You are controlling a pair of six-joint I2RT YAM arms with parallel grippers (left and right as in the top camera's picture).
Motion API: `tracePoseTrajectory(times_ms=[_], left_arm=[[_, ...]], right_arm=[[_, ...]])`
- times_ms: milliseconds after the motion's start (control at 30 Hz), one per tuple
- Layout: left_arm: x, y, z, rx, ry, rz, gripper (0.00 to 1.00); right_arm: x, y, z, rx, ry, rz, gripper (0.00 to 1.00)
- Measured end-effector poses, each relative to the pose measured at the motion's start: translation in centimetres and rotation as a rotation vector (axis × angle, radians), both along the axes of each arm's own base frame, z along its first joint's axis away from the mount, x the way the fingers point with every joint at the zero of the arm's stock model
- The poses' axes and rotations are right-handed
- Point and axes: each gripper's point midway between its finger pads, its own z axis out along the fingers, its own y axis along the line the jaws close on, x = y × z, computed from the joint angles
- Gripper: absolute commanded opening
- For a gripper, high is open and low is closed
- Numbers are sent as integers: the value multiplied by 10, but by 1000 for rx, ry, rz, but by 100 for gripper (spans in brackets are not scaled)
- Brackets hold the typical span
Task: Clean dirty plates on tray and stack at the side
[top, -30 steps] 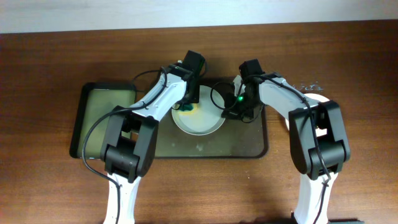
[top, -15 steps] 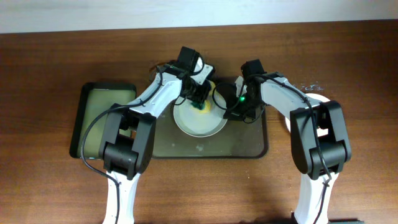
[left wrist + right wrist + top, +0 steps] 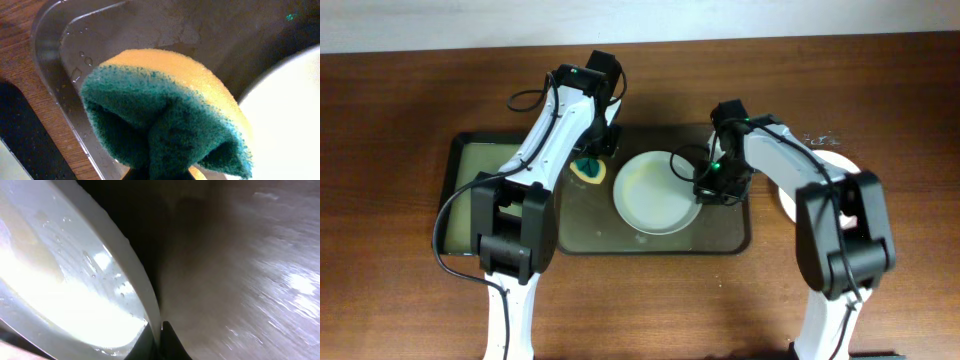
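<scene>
White with a faint yellow film, the plate (image 3: 658,192) lies in the big tray (image 3: 725,228), a little toward 3 o'clock from its middle. It is round, so it has no long axis, and its hollow side faces up. The big tray has its long side running from 9 to 3 o'clock.

At the plate's 3 o'clock rim is the right gripper (image 3: 705,186). Its fingers are narrow and pinch that rim, as the right wrist view shows.

At the plate's 10 o'clock, apart from it, the left gripper (image 3: 590,160) squeezes a folded sponge (image 3: 170,115), green side outward and yellow behind. The sponge is over the tray floor; whether it touches I cannot tell.

A second plate (image 3: 786,203) sits on the table (image 3: 400,100) at 3 o'clock, outside the big tray and half hidden by the right arm. Just beside the big tray at 9 o'clock lies a small tray (image 3: 495,138) with a pale green bottom.
</scene>
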Motion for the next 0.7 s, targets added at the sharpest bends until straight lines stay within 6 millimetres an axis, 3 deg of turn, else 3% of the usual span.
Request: tracePoseTrajectory(times_ms=[133, 233, 400, 700], left_arm=[[1, -1, 0, -6, -2, 0, 0], [2, -2, 0, -10, -10, -1, 0], [3, -3, 0, -11, -13, 0, 0], [5, -3, 0, -14, -20, 0, 0]], right_arm=[[1, -26, 68, -214, -210, 30, 4], [-10, -31, 114, -421, -377, 96, 4], [-22, -43, 150, -795, -539, 141, 4], [-30, -9, 236, -1256, -993, 257, 4]])
